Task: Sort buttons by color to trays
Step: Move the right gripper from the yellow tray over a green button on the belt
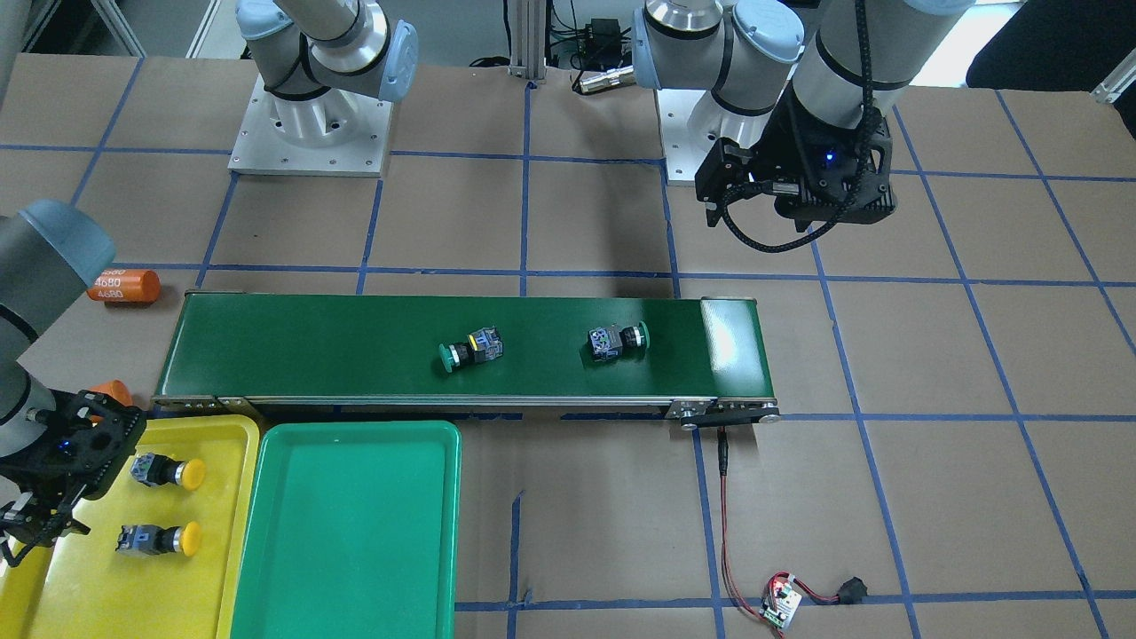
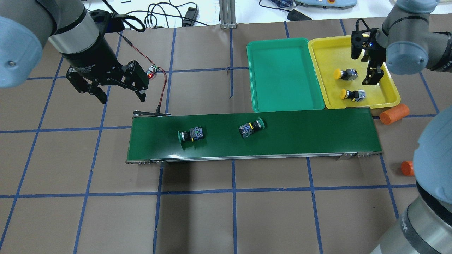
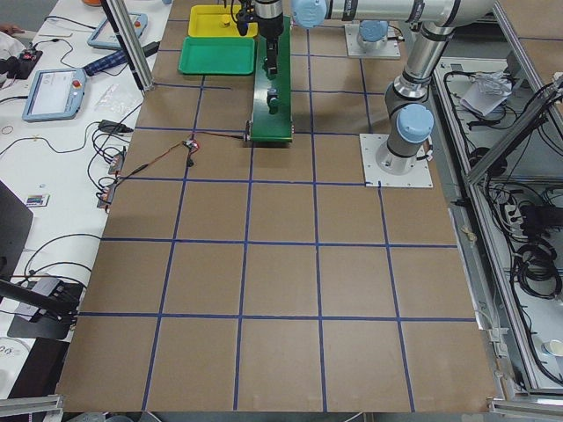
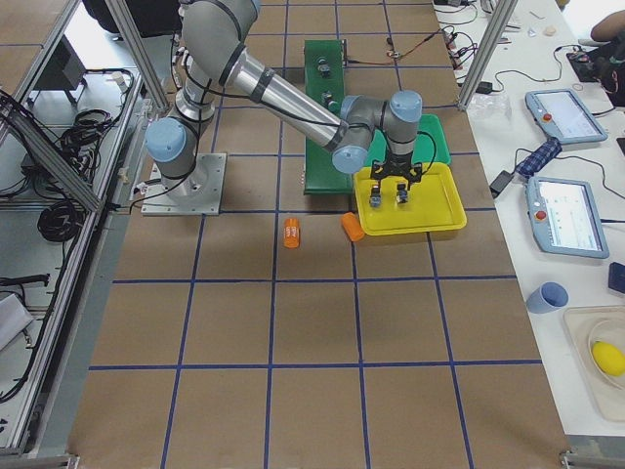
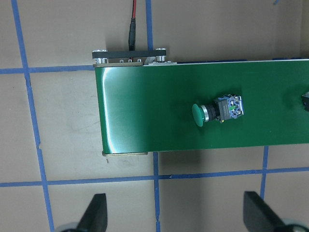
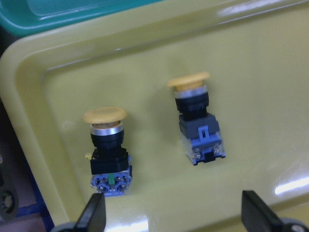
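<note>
Two green-capped buttons (image 2: 190, 134) (image 2: 251, 127) lie on their sides on the dark green conveyor belt (image 2: 317, 134). Both yellow-capped buttons (image 2: 346, 74) (image 2: 353, 94) lie in the yellow tray (image 2: 328, 53). Beside it, the green tray (image 2: 282, 70) holds nothing. My right gripper (image 2: 365, 62) hovers open over the yellow tray; the wrist view shows the two yellow buttons (image 6: 107, 150) (image 6: 197, 123) below its empty fingers. My left gripper (image 2: 122, 96) hangs open and empty off the belt's left end, with one green button (image 5: 217, 110) in its wrist view.
An orange cylinder (image 2: 394, 114) lies by the yellow tray's corner, and another (image 2: 407, 168) lies on the table near my right arm. A small circuit board (image 2: 152, 72) on red wire feeds the belt's left end. Brown table with blue tape lines surrounds the belt.
</note>
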Available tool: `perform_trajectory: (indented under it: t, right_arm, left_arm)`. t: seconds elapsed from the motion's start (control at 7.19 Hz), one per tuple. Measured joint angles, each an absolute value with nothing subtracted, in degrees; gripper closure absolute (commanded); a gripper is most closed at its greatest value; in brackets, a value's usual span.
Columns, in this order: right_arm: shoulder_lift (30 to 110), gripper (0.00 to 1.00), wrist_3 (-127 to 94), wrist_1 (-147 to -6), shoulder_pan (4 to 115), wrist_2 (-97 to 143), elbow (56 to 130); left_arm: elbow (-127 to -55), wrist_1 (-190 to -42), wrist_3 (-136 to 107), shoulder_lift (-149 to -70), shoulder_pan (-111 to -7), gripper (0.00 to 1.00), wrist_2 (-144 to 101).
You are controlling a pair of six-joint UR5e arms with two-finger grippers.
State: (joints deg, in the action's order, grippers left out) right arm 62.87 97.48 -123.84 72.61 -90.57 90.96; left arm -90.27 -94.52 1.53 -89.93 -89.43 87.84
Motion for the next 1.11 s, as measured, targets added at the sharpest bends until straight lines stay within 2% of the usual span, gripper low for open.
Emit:
perform_trajectory:
  t: [0.28,0.7,1.11]
  right_arm:
    - [71.0,0.00,98.7,-114.2,73.1,-88.8,93.9]
    - [83.1,0.00,104.2,-112.4,76.3,-89.0,105.8]
    - [85.4,0.00,105.2,-120.5,79.2,-89.3,113.6]
  left_arm:
    - [-90.2,-93.9,1.5,-89.6,-89.4,0.00,87.9]
    - [-90.3,-93.7,1.2,-88.7,-89.4,0.00,87.7]
    - [-90.3,-93.7,1.2,-88.3,-89.4,0.00,87.7]
